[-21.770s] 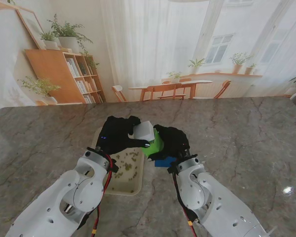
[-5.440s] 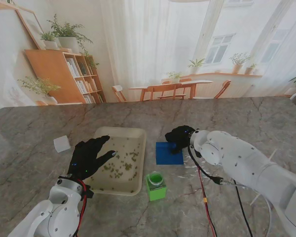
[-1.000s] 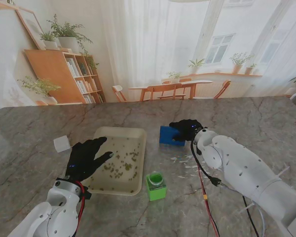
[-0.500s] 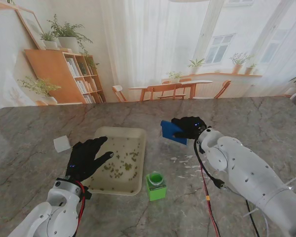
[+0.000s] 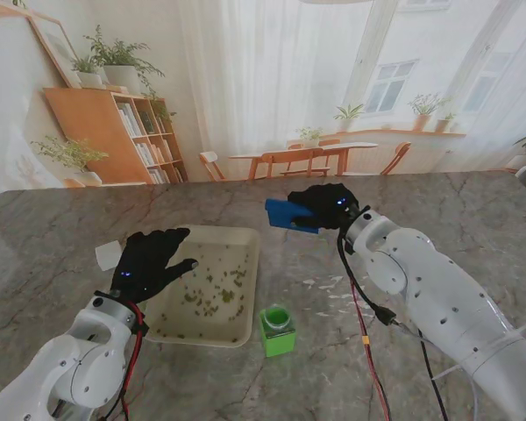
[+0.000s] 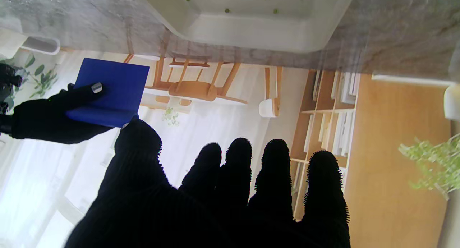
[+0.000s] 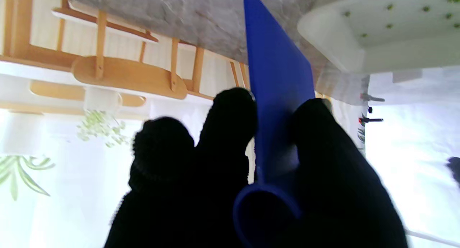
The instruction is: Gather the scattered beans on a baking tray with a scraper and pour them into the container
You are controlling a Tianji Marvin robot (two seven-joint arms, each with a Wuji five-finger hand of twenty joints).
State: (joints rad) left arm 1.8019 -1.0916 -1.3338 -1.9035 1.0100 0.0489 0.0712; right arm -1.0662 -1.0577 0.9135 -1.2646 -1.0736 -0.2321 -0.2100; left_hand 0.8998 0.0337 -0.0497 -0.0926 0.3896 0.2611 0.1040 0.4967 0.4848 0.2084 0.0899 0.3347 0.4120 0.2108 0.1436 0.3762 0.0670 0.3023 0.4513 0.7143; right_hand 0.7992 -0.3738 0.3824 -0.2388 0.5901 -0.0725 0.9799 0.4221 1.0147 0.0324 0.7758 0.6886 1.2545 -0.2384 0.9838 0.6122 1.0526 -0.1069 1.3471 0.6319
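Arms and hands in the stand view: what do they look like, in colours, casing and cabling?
Both arms have glossy white rounded shells with small dark screw holes. The left hand and right hand are five-fingered, covered in black knit gloves, each showing a small blue light. Red, black and yellow cables run along the outside of each forearm to the wrist.

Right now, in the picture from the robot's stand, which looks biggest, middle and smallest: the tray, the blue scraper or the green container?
1. Baking tray, by far the biggest.
2. Blue scraper and green container look about alike; the scraper is partly hidden by the right hand, so I cannot rank them.
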